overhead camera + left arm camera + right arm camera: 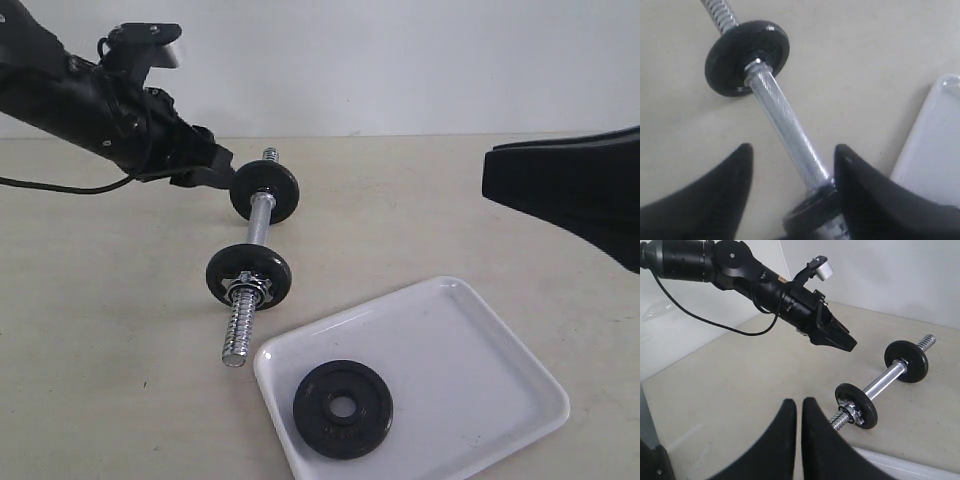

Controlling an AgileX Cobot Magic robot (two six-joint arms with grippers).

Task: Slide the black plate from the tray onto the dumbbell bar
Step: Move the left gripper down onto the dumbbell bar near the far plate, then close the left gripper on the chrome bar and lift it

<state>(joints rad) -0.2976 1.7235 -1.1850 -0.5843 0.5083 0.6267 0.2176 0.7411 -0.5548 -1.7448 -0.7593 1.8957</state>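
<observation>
black plate (343, 408): flat in white tray (480, 340) | dumbbell bar (258, 225): lying just beside tray

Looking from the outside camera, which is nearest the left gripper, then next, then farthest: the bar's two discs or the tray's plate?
1. Far-end disc, right beside the left gripper.
2. Collar-nut disc, farther down the bar.
3. Black plate, in the tray.

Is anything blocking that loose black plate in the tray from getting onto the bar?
Between the black plate and the dumbbell bar lies only the rim of the tray. A collar nut and mounted disc sit further along the thread.
</observation>
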